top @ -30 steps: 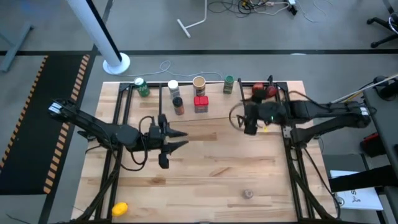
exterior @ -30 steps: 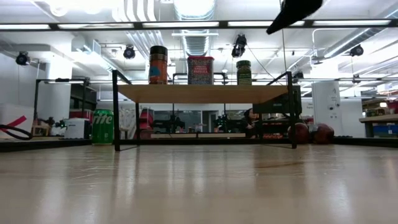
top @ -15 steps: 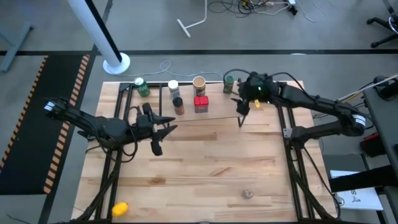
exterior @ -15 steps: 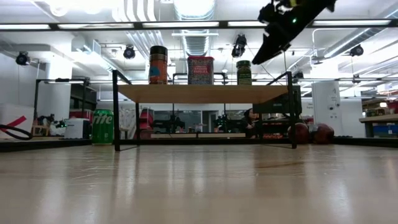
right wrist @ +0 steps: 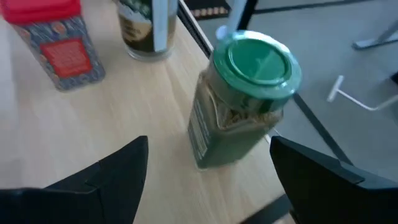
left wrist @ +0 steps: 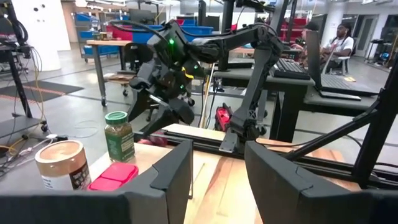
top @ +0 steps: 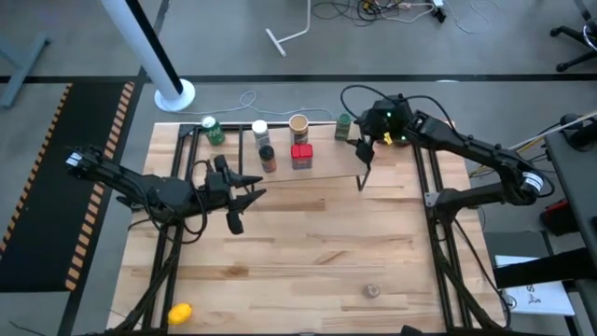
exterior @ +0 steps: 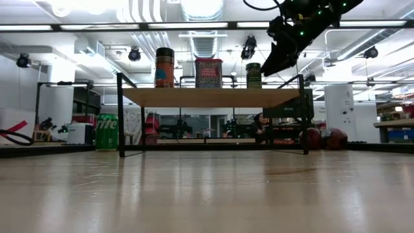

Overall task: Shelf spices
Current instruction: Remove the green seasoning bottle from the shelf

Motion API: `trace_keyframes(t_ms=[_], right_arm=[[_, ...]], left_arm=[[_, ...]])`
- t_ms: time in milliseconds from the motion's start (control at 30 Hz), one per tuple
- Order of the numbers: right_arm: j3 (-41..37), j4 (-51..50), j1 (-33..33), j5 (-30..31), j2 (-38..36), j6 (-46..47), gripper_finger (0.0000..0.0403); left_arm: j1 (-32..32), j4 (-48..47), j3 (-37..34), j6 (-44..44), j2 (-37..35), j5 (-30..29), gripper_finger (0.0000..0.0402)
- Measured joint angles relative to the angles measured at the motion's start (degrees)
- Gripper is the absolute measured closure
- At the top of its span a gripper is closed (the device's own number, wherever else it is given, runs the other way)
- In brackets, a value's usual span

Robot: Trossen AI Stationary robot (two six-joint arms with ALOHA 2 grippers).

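The shelf (top: 326, 168) stands at the table's far side. On its pale top stand a white-capped jar (top: 259, 131), a dark-capped brown jar (top: 268, 159), a tan round-lidded tub (top: 298, 124), a red square tin (top: 300, 154) and, near the right end, a green-capped jar (right wrist: 245, 102). A small grey-capped jar (top: 371, 290) sits on the table near the front edge. My right gripper (right wrist: 208, 168) hovers open just right of the green-capped jar (exterior: 253, 74), pointing at it, touching nothing. My left gripper (top: 247, 193) hangs open before the shelf's left half.
A green can (exterior: 107, 131) stands on the table at the shelf's far left corner. Two red fruits (exterior: 320, 138) lie right of the shelf, under my right arm. A yellow object (top: 179, 313) lies at the near left corner. Bare wood fills the table's middle and front.
My right gripper has swung from the table's right side, by the fruits, toward the far edge and now hangs just right of the green-capped jar. My left gripper has drawn back a little toward the left and far edges. The jars have kept still.
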Motion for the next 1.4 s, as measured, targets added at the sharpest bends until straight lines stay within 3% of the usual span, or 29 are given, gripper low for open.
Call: trace_keyframes(t_ms=[267, 800, 967, 1200, 1400], right_arm=[[0.1, 4.4, -2.6, -3.8, 2.2, 0.3, 0.0089], [11.1, 2.0, -2.9, -5.8, 12.8, -0.2, 0.0094], [11.3, 0.9, -2.9, -5.8, 13.1, -1.5, 0.0130], [11.3, 0.5, -2.9, -6.0, 13.1, -1.6, 0.0226], [11.3, 0.3, -2.9, -5.9, 13.1, -1.6, 0.0226]], left_arm=[[0.3, 0.3, 0.0, 0.5, -0.1, 0.0, 0.0262], [0.6, -3.6, 0.0, -1.0, -0.1, 0.1, 0.0261], [0.6, -4.2, 0.0, -1.7, -0.1, 0.1, 0.0261], [0.6, -4.2, 0.0, -2.4, -0.1, 0.1, 0.0260], [0.6, -4.2, 0.0, -2.4, -0.1, 0.1, 0.0265]])
